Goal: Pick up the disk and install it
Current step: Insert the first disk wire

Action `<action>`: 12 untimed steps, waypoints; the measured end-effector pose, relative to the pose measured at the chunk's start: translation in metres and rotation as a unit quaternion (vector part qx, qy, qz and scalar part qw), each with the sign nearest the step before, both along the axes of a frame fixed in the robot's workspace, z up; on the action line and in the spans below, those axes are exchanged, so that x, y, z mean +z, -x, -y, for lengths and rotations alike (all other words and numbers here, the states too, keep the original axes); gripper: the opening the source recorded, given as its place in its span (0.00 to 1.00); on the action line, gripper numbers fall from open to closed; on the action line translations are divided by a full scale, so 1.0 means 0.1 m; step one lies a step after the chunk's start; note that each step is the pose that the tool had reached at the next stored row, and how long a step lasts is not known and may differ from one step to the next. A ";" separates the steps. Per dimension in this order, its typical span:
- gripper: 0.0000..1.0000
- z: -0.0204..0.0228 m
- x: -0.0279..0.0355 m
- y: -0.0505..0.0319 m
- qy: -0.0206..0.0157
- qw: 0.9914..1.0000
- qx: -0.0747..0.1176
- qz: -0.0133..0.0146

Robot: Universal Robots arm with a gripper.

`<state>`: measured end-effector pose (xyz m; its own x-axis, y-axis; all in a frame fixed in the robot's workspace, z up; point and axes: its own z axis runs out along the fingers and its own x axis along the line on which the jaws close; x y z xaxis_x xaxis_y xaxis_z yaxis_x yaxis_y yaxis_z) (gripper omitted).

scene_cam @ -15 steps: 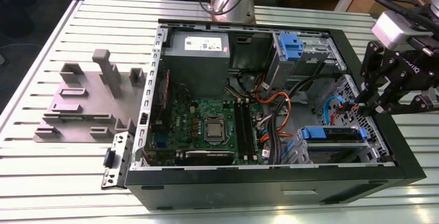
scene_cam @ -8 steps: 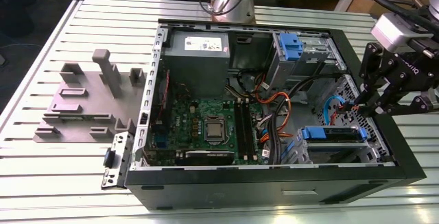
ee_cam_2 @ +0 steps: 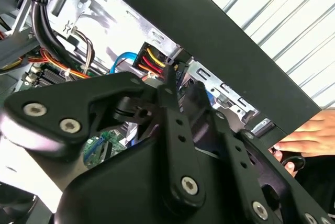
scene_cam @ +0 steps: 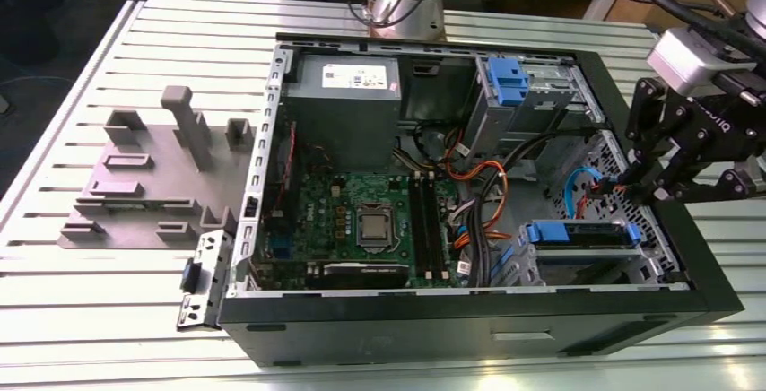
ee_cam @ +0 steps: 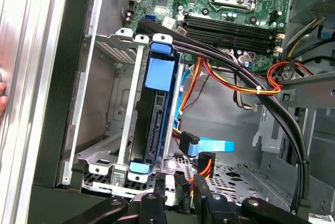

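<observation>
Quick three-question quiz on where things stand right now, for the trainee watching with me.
1. True or false: the disk sits in the metal bay inside the case.
2. In the exterior view, where is the gripper? A) at the case wall on the exterior view's right; B) over the grey fixture outside the case; C) above the power supply.
3. Short answer: in the second wrist view, what shows beside the case's outer wall?

Key: 1 true. 2 A. 3 a person's hand.
</observation>
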<state>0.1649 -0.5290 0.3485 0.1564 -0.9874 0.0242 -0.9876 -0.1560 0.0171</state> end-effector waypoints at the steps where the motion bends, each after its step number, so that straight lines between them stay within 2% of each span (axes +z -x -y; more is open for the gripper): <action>1: 0.33 0.000 0.000 0.000 0.000 1.000 0.000 0.000; 3: 0.21 0.000 -0.001 0.000 0.001 1.000 0.001 0.000; 8: 0.18 0.000 -0.001 0.000 0.002 1.000 0.003 0.000; 12: 0.18 0.000 -0.001 0.024 0.004 1.000 0.003 0.000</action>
